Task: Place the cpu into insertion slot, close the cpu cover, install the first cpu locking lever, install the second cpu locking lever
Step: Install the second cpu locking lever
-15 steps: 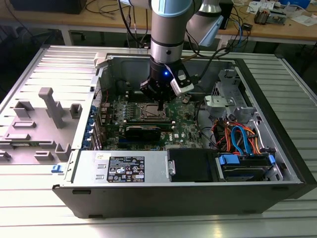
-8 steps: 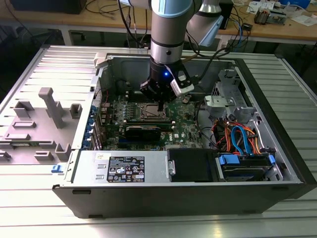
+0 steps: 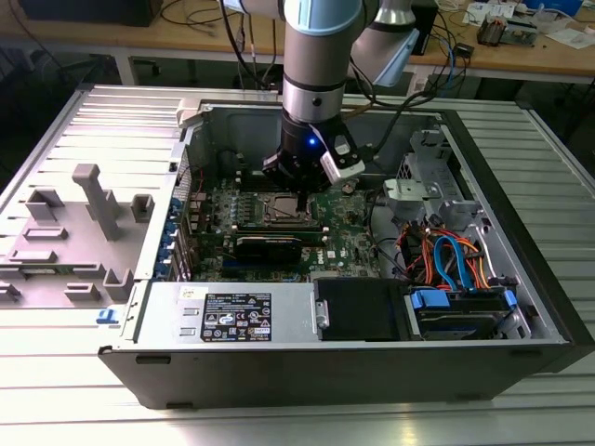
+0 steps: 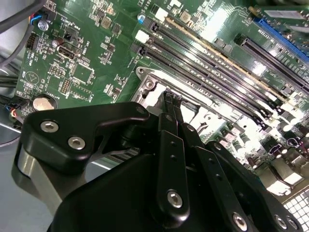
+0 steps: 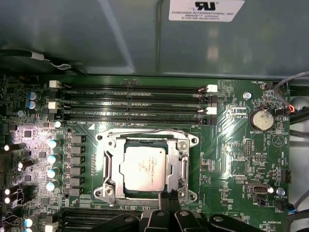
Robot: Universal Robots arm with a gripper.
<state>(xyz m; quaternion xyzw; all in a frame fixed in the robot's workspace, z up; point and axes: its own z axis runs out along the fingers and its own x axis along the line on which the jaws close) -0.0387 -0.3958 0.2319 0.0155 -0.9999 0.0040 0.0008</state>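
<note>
Looking down in the first wrist view, the cpu already sits in the insertion slot, centre frame, with the cpu cover down around it. The gripper has its fingers pressed together right at the socket's lower edge. Any sideways slip could bend a lever. Fingertips are mostly hidden, so contact's hard to judge.

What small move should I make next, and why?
Probably a slight press down at the socket edge: the silver-grey square cpu already sits in the silver-rimmed insertion slot, the shiny metal cpu cover frames it, and the tool sits at that edge.
</note>
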